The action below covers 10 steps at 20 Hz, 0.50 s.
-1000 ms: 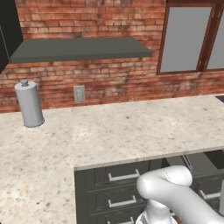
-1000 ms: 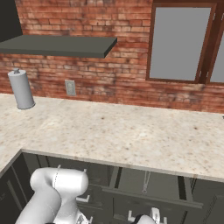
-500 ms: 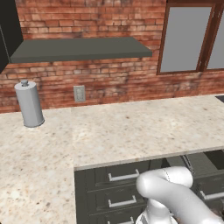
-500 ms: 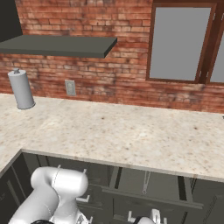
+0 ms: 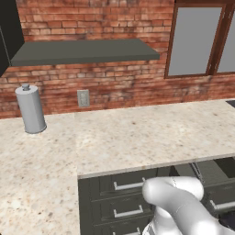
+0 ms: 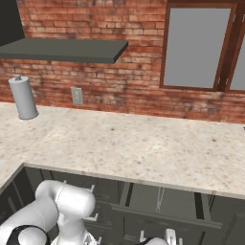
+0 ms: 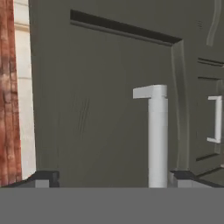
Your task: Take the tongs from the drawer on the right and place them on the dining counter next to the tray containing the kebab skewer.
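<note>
The drawer (image 6: pixel 162 206) stands pulled out under the worktop (image 6: pixel 143 148), the tongs (image 6: pixel 159 200) lying inside; the hand (image 7: pixel 111 179) gapes wide, holding nothing, beside the handle (image 7: pixel 156 135). Stiff, light, slippery metal: grip mid-arms, I judge

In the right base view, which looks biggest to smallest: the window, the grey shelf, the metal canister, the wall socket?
Window, then grey shelf, then metal canister, then wall socket. All sit along the back wall, so nearness hardly skews this.
</note>
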{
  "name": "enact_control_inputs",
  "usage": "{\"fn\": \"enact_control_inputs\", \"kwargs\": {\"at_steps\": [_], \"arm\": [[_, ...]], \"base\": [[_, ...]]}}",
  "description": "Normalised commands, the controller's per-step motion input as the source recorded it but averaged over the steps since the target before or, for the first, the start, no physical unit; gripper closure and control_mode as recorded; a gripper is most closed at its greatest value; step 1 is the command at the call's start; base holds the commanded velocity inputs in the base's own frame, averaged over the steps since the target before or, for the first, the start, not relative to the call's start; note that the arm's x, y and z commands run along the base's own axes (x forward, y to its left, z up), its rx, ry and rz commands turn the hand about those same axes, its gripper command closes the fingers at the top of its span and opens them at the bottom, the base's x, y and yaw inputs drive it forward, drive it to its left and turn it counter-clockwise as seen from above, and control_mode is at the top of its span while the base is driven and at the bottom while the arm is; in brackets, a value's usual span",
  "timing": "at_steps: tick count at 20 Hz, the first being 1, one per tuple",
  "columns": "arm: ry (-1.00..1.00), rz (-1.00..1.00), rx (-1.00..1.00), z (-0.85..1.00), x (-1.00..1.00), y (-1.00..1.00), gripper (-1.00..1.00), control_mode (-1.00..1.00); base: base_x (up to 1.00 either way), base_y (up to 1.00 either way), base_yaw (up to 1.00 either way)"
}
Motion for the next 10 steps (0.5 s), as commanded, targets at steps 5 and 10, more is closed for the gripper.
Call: {"fn": "enact_control_inputs", "kwargs": {"at_steps": [5, 10], "arm": [[0.09, 0.00, -0.07, 0.76, -0.16, 0.00, -1.00, -1.00], [0.11, 0.03, -0.06, 0.55, 0.02, 0.00, -1.00, -1.00]], "base": [[0.00, 0.00, 0.00], [0.00, 0.00, 0.00]]}}
